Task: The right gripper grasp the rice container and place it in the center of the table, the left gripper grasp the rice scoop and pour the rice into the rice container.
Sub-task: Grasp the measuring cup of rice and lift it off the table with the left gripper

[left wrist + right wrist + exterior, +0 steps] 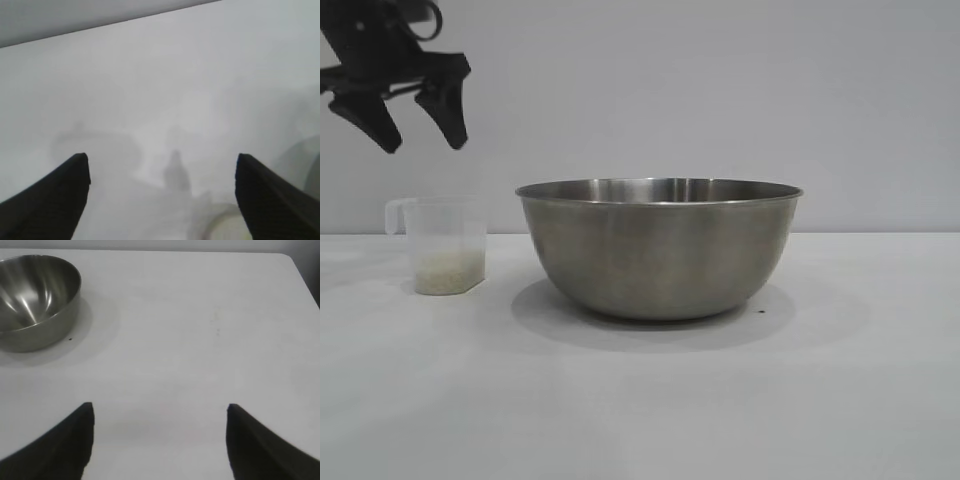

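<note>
From outside the rig we see the rice container [660,245] standing upright near the middle of the table [640,400], with the rice scoop [444,245] beside it on the left, apart from it, upright, its loop handle turned away from the bowl. The rice [448,272] lies as a low white layer in the scoop's bottom. The left gripper [418,132] hangs in the air above the scoop, clear of it, its two fingers spread and holding nothing; its arm is cut off by the frame's top left corner. Nothing stands between gripper and scoop. The bowl's inside is hidden from this level. In the left wrist view we make out the two black fingers [55,200] wide apart over the hazy white tabletop; a pale rounded shape at the lower edge we cannot identify. In the right wrist view the right gripper [159,440] is spread, empty, over bare table, well apart from the bowl, which is cut off at the frame's edge.
</note>
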You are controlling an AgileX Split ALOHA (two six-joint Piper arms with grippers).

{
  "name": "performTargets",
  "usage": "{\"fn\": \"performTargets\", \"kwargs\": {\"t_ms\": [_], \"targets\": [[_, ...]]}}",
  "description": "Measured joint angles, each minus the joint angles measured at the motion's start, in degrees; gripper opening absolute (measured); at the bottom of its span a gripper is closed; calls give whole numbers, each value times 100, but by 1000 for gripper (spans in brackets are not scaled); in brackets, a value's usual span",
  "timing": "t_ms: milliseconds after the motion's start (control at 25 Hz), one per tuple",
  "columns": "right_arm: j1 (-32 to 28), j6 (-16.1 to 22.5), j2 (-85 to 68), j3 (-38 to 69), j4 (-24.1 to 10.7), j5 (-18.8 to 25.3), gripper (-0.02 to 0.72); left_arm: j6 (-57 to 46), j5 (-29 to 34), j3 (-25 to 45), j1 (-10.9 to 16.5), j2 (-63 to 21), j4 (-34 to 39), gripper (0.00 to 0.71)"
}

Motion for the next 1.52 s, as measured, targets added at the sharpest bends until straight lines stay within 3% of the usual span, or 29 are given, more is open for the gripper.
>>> {"fn": "performTargets", "kwargs": {"t_ms": [400, 640, 840, 1040, 1200, 1520], "targets": [[0, 0, 0, 0, 0, -10, 473, -476, 1695, 0, 0, -186, 376, 515], [0, 0, 0, 0, 0, -10, 473, -499, 2141, 0, 0, -246, 463, 515], [0, 0, 0, 0, 0, -10, 473, -514, 2137, 0, 0, -689, 463, 515], [0, 0, 0, 0, 0, -10, 473, -514, 1596, 707, 0, -1364, 463, 515], [0, 0, 0, 0, 0, -10, 473, -514, 923, 1747, 0, -1968, 273, 515], [0, 0, 0, 0, 0, -10, 473, -504, -1070, 4097, 0, -3498, 37, 515]]}}
